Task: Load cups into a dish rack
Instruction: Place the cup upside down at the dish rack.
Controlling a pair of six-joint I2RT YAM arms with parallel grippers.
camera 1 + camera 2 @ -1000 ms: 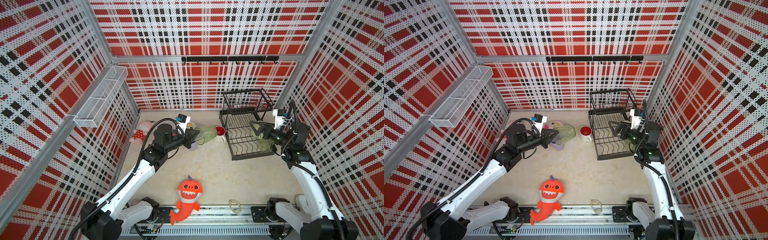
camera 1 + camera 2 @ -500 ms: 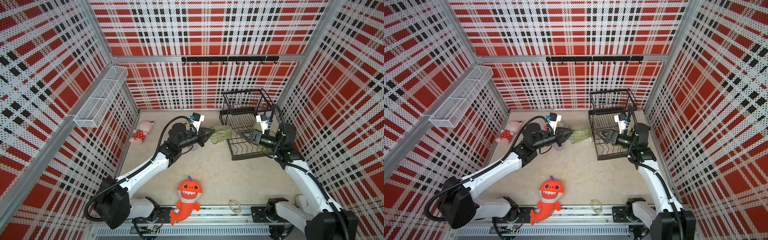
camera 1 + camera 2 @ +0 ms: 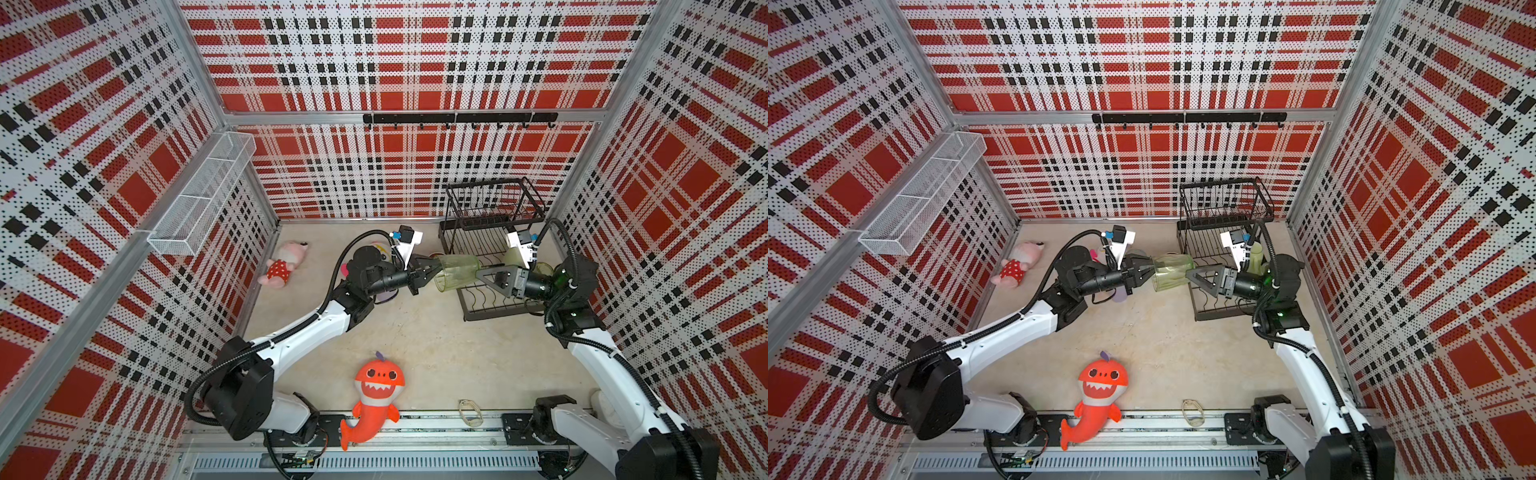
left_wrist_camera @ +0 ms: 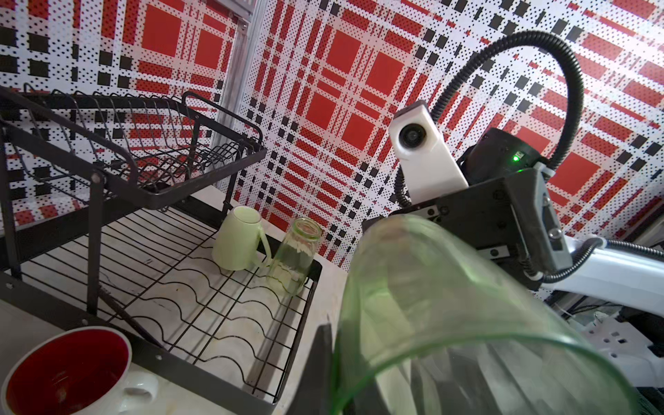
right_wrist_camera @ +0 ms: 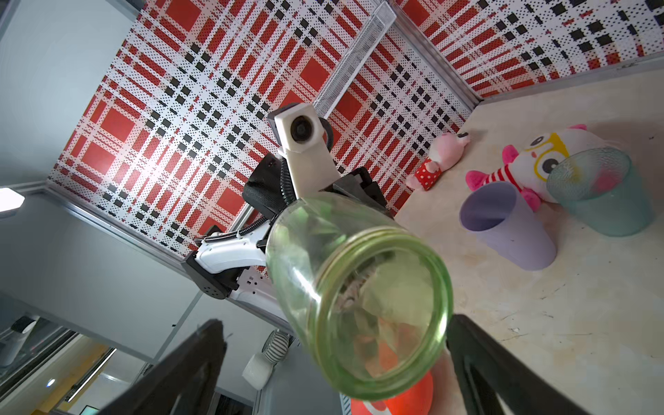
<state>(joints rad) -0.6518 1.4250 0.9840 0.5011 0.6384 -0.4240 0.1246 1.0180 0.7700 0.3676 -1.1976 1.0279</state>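
While left fingers (image 3: 426,279) pinch it, green tumbler (image 3: 457,272) sits between right fingers (image 5: 481,363).

- In the left wrist view, the green tumbler (image 4: 449,287) covers most of the left gripper (image 3: 428,274) and runs off the picture's edge.
- On either side of the tumbler's base, I see the fingers (image 5: 503,377) of the right gripper (image 5: 336,323) blurred and cropped.
- Beneath the left gripper, a lavender cup (image 3: 1120,296) is mostly hidden.

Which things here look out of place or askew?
The orange shark plush toy lies askew, its tail over the front rail. The translucent green tumbler hangs sideways in mid-air, pinched at its rim by the shut left gripper, its base inside the open right gripper.
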